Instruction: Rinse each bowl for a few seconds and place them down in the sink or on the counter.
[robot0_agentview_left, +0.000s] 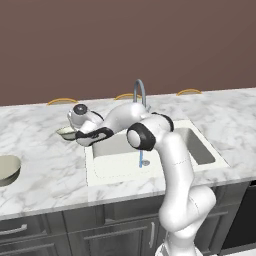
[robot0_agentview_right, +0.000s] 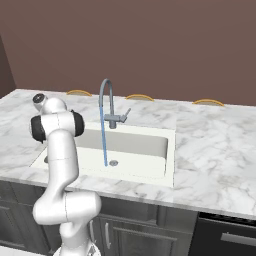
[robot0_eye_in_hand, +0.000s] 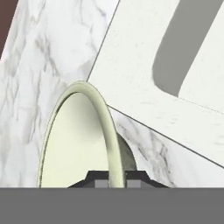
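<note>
Left base view: arm rises from 5 o'clock and bends left across the sink (robot0_agentview_left: 202, 150), a white basin sunk in the marble counter (robot0_agentview_left: 45, 170). Gripper (robot0_agentview_left: 75, 134) sits at 10 o'clock of the basin, over the counter just beside the sink's left rim. Small cream bowl (robot0_agentview_left: 65, 132) at its tip, rim caught by the fingers. Grey-beige bowl (robot0_agentview_left: 7, 169) lies well apart at the 9 o'clock edge of frame, on the counter. Faucet (robot0_agentview_left: 139, 92) stands at 12 o'clock of the basin; thin blue water stream (robot0_agentview_left: 141, 159) falls into the basin.

Right base view: arm at 8 o'clock, elbow over the sink's (robot0_agentview_right: 150, 172) left end. Faucet (robot0_agentview_right: 107, 102) arches over the basin, stream (robot0_agentview_right: 103, 135) running down beside the drain (robot0_agentview_right: 113, 163). Counter (robot0_agentview_right: 215, 150) spreads to 3 o'clock.

Hand view: cream bowl (robot0_eye_in_hand: 78, 144) seen edge-on, tilted, its rim passing between the two dark fingertips (robot0_eye_in_hand: 97, 178) at 6 o'clock. Fingers pressed close, pinching the bowl's wall. Marble counter (robot0_eye_in_hand: 39, 57) behind it; sink's white rim (robot0_eye_in_hand: 144, 78) from 12 to 3 o'clock.
</note>
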